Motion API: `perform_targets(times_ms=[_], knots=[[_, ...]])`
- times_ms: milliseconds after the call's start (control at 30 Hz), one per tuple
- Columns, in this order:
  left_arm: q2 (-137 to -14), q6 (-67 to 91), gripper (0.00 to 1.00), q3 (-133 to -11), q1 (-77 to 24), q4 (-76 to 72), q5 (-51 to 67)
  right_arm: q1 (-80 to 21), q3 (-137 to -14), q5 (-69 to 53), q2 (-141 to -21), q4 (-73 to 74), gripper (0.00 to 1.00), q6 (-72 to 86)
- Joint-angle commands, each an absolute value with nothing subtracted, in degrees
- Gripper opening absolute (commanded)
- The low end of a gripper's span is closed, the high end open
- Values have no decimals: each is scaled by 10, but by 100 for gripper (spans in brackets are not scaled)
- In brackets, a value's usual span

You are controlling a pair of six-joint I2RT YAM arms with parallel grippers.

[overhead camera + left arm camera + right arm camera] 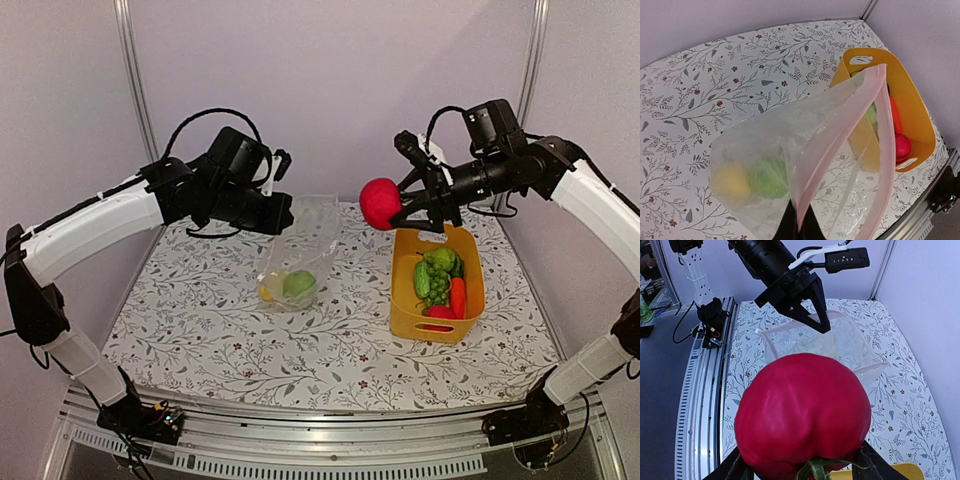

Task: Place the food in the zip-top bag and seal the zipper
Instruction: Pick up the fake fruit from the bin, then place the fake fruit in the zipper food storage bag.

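The clear zip-top bag (305, 240) stands upright at mid-table, its mouth held up by my left gripper (282, 214), which is shut on the rim. In the left wrist view the black fingertips (790, 227) pinch the pinkish zipper (840, 132), and the mouth gapes open to the right. Through the bag show a yellow piece (730, 180) and a green piece (767, 177). My right gripper (400, 205) holds a red tomato (378, 203) in the air, right of the bag and above the basket's far end. The tomato (802, 410) fills the right wrist view between both fingers (735, 467).
A yellow basket (405, 300) at the right holds more food: a green grape bunch (437, 285), a cucumber (421, 278), a red-orange carrot (458, 296) and a red piece (440, 313). Grey walls and posts close off the back and sides. A metal rail runs along the near edge.
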State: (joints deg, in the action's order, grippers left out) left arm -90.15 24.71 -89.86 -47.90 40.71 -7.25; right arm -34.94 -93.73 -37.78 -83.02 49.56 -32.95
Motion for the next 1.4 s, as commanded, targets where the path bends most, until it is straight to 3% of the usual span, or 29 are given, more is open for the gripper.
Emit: perform_targets(times_ms=[0,767,900,1233,1367], knots=[[-914,254,0,-915,-488,387,-65,-378,-978,-391,-863,469,51,-292],[-917,262,0,-915,-501,379,-62,-405,-1063,-318,-1021,411,60,-191],[-913,263,0,-912,-501,377,-66,-411,-1062,-281,-1037,420,66,-202],[-910,263,0,-900,-501,367,-65,-419,-1073,-216,-1056,415,90,-182],[-906,259,0,-896,-500,371,-75,-419,-1072,-248,-1037,433,88,-203]])
